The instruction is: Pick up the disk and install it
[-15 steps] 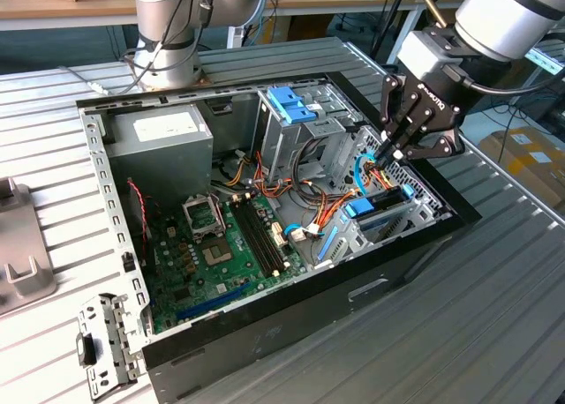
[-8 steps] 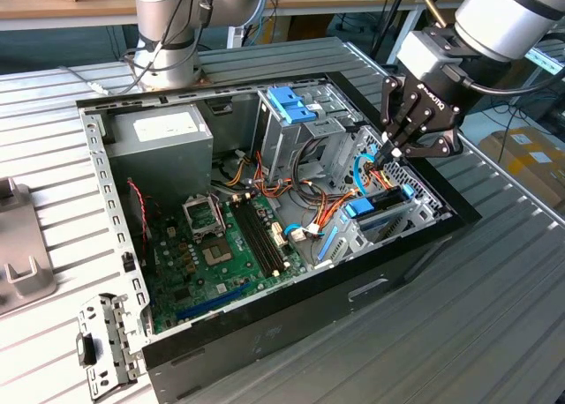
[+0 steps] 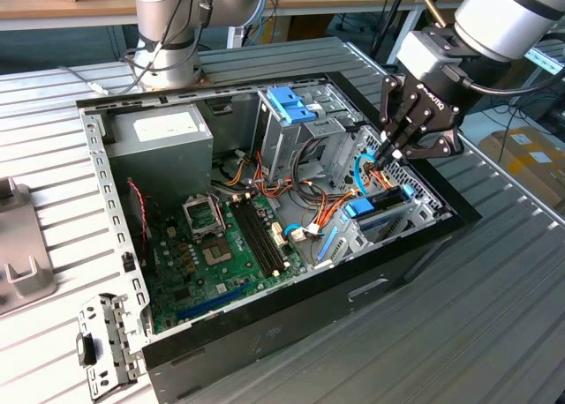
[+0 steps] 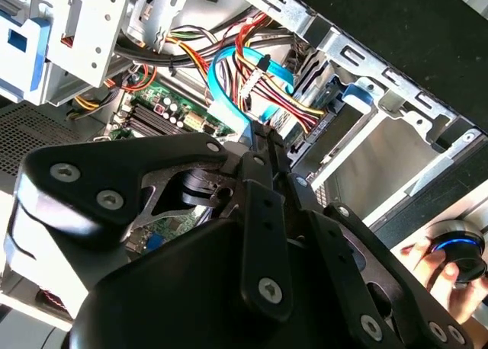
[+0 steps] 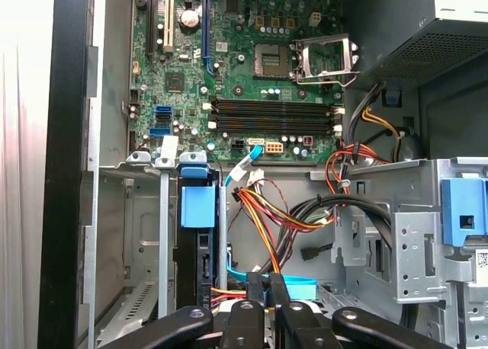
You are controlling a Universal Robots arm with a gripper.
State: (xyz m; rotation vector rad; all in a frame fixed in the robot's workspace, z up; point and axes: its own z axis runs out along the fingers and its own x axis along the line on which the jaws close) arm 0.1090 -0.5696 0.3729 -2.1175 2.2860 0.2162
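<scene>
Gripper: I see my gripper [image 3: 386, 160] in the upper right of the exterior view, hanging over the right end of the open computer case [image 3: 265, 326], fingertips pointing down into it.
Fingers: in both wrist views the two black fingers [image 5: 254, 292] lie pressed close together with only a thin slit between them [image 4: 263, 139]. They seem to grip a thin bit of the cabling.
Disk: it stands on edge in the metal bay [image 3: 422, 212] at the right end of the case, right of centre in the exterior view. Its light blue rail [image 3: 381, 212] faces up, just below and apart from my fingertips. In the first wrist view I make out the blue tab and the dark edge of the disk [image 5: 197, 212] running down into the slot.
Cables: a bundle of red, yellow and orange wires [image 3: 311, 190] and a flat blue cable [image 5: 263, 282] run between the disk's bay and the drive cage. The blue cable passes right under my fingertips.
Drive cage: it sits at upper centre of the exterior view, with a blue bracket [image 3: 291, 104] on top.
Power box: the big grey box [image 3: 163, 144] is in the upper left corner of the case.
Main board: the green board [image 3: 221, 236] covers the floor of the case, left of centre.
Table: the case lies on a slatted grey table [image 3: 477, 333]. A loose metal bracket [image 3: 106, 342] rests on it at the lower left.
Person: in the second wrist view a hand [image 4: 436, 276] rests on a round knob with a blue ring [image 4: 456, 246], outside the case.
</scene>
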